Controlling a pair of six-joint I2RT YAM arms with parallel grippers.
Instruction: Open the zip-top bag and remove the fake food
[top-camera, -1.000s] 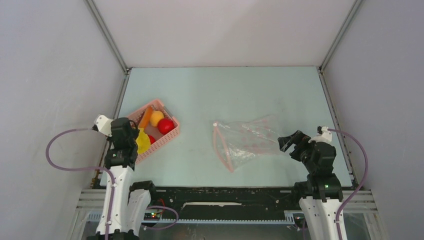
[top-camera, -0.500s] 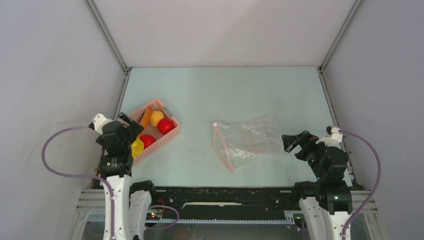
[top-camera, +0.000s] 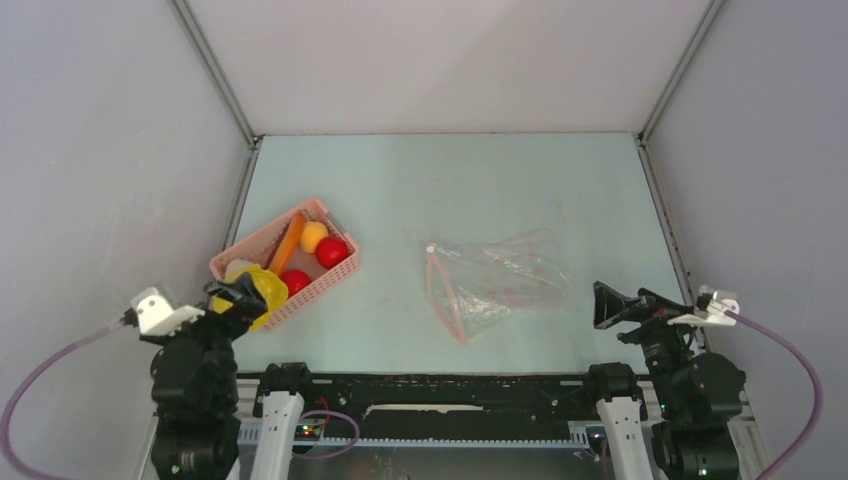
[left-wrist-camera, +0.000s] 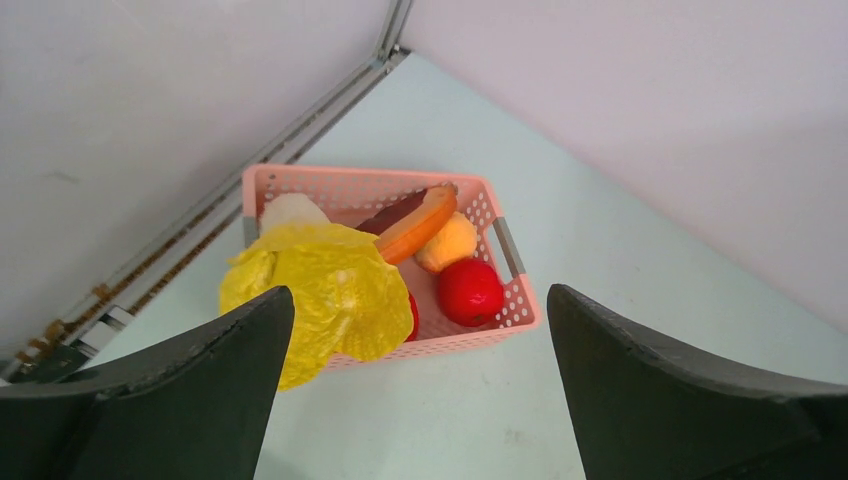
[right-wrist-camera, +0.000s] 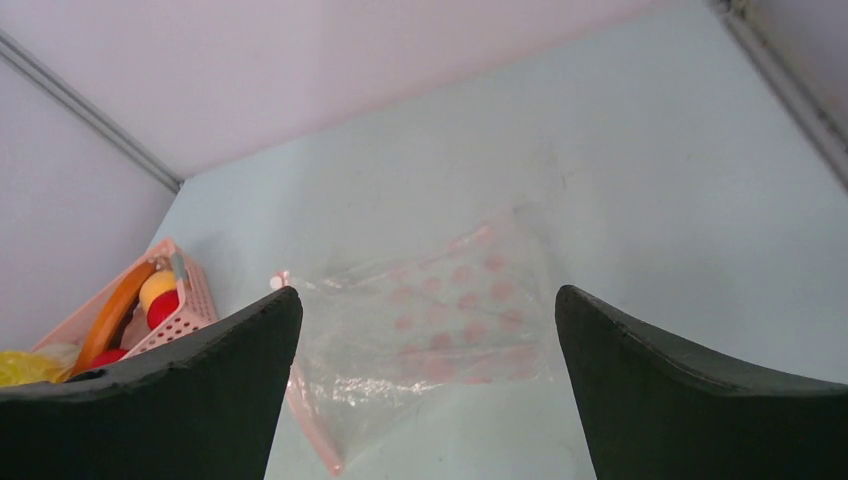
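The zip-top bag (top-camera: 495, 280) lies flat, open-looking and see-through on the table right of centre, its pinkish zip strip (top-camera: 443, 298) along the left edge. I see nothing inside the bag (right-wrist-camera: 430, 330). The fake food sits in a pink basket (top-camera: 338, 277) at the left: two red fruits (top-camera: 332, 252), an orange-yellow fruit (top-camera: 314, 236), an orange stick (top-camera: 290, 245) and a yellow piece (top-camera: 252, 288) draped over the near-left corner. My left gripper (top-camera: 238, 300) hangs open just near of the basket (left-wrist-camera: 520, 290), holding nothing. The right gripper (top-camera: 605, 305) is open and empty, right of the bag.
Grey walls enclose the table on three sides, with metal rails along both side edges. The basket stands close to the left rail (top-camera: 238, 205). A black bar (top-camera: 440, 385) runs along the near edge between the arm bases.
The left gripper opened, let the yellow piece drop at the basket's near-left corner, and pulled back toward the near edge. The right arm also drew back, away from the bag.
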